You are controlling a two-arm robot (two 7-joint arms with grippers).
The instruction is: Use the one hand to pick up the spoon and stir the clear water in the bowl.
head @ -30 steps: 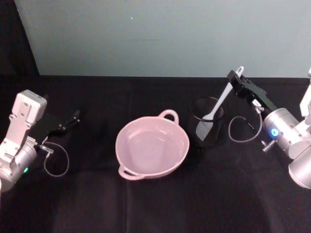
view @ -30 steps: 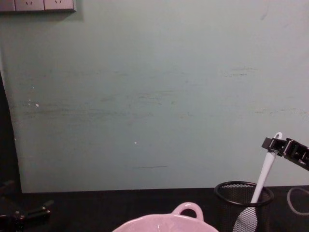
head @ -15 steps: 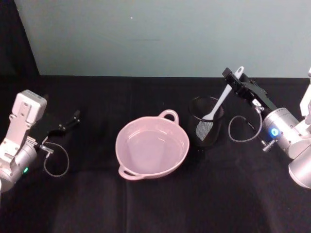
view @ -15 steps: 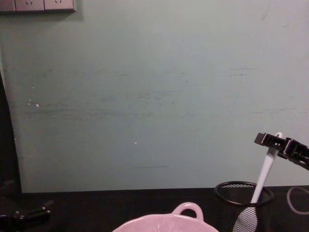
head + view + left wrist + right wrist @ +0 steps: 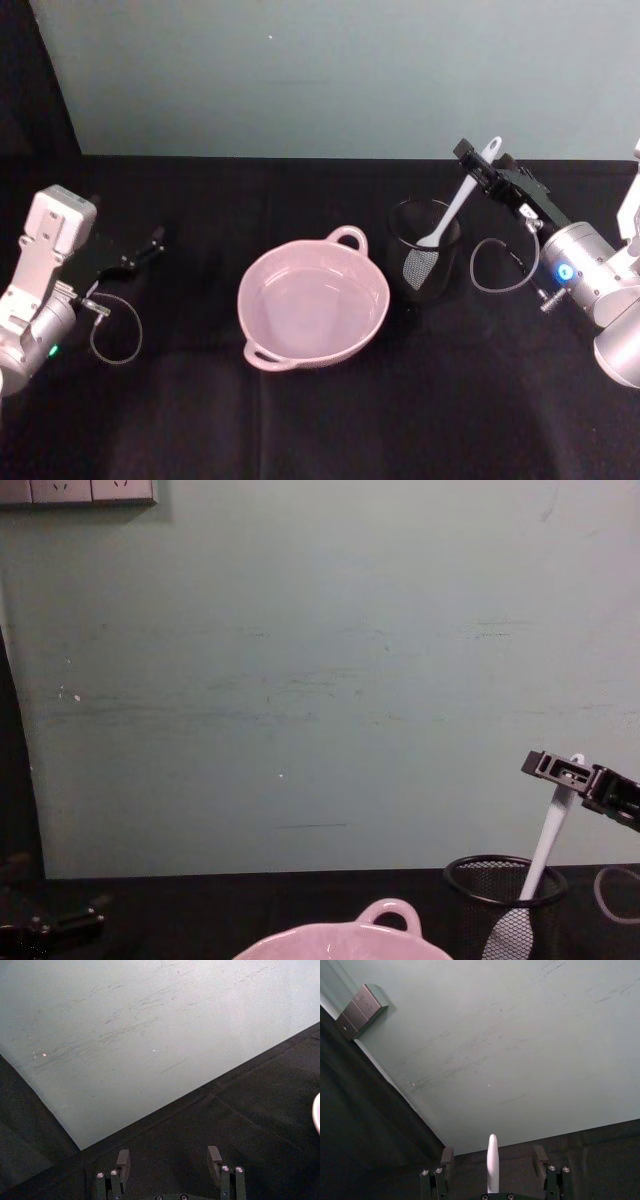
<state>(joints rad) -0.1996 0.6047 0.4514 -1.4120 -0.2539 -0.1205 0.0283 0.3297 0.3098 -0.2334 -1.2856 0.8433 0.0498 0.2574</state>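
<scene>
The white spoon stands tilted in a black mesh cup, blade down, handle leaning up to the right. My right gripper is open around the top of the handle. In the right wrist view the spoon's tip rises between the two spread fingers, touching neither. From the chest, the right gripper sits at the handle top of the spoon. The pink bowl with clear water sits left of the cup. My left gripper rests open at the far left, empty.
A pale green wall runs behind the black table. A wall socket plate shows at the upper left. The mesh cup stands close to the bowl. Cable loops hang by both wrists.
My right gripper has opened, so its fingers now straddle the top of the spoon handle. The spoon, cup, bowl and left arm have not moved.
</scene>
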